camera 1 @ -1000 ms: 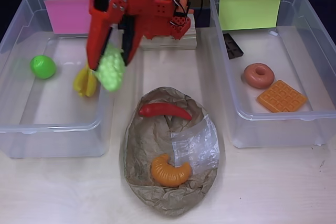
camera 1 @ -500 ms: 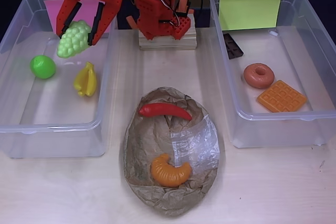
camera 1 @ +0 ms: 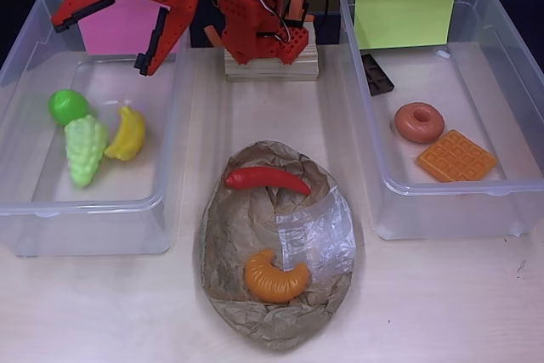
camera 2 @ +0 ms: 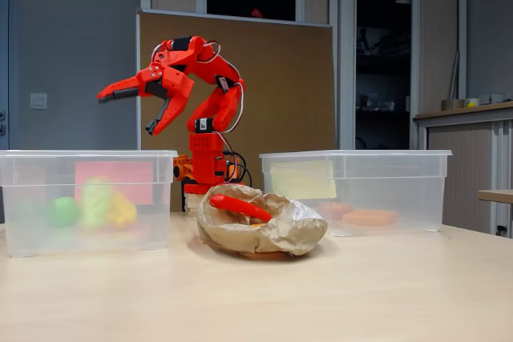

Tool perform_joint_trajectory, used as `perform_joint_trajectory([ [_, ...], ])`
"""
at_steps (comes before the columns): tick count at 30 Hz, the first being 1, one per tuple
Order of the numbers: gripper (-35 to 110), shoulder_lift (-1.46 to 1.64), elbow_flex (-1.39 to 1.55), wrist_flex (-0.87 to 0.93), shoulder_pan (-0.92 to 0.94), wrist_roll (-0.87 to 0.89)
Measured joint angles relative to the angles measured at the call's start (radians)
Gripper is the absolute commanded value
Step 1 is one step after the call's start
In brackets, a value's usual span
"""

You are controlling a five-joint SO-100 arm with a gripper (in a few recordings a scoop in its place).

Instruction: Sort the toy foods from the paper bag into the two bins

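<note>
Nearest the camera in the overhead view, on the pale surface (camera 1: 442, 303), lies the crumpled paper bag (camera 1: 246, 235), flattened and open; the orange croissant (camera 1: 276, 276) rests on its lower half just beside the clear window patch (camera 1: 319, 231), and the red chili (camera 1: 267, 179) lies across its upper part. Beyond the bag, to the left, stands the bin with the pink label (camera 1: 25, 201), and inside it the pale-green grapes (camera 1: 86, 150) lie touching the green ball (camera 1: 68, 106), with the yellow banana (camera 1: 127, 134) just beside them. To the right stands the bin with the yellow-green label (camera 1: 518, 82), holding the orange waffle (camera 1: 456, 156), the brown donut (camera 1: 418, 121) and, farther back, the dark chocolate bar (camera 1: 376, 74). Farthest back, the red arm (camera 1: 255, 6) rises from its wooden base between the bins, and its pincer (camera 1: 100, 36) hangs above the pink-labelled bin with jaws spread wide and nothing between them, raised well clear of the rim in the fixed view (camera 2: 127, 108).
</note>
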Motion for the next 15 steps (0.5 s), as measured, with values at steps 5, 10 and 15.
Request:
perform_joint_trajectory([
  [5,34,0.000,-0.006,0.000,-0.044,-0.014],
  [10,33,-0.021,-0.110,0.003,-0.202,-0.107],
  [15,31,-0.103,-0.178,0.003,-0.394,-0.241],
])
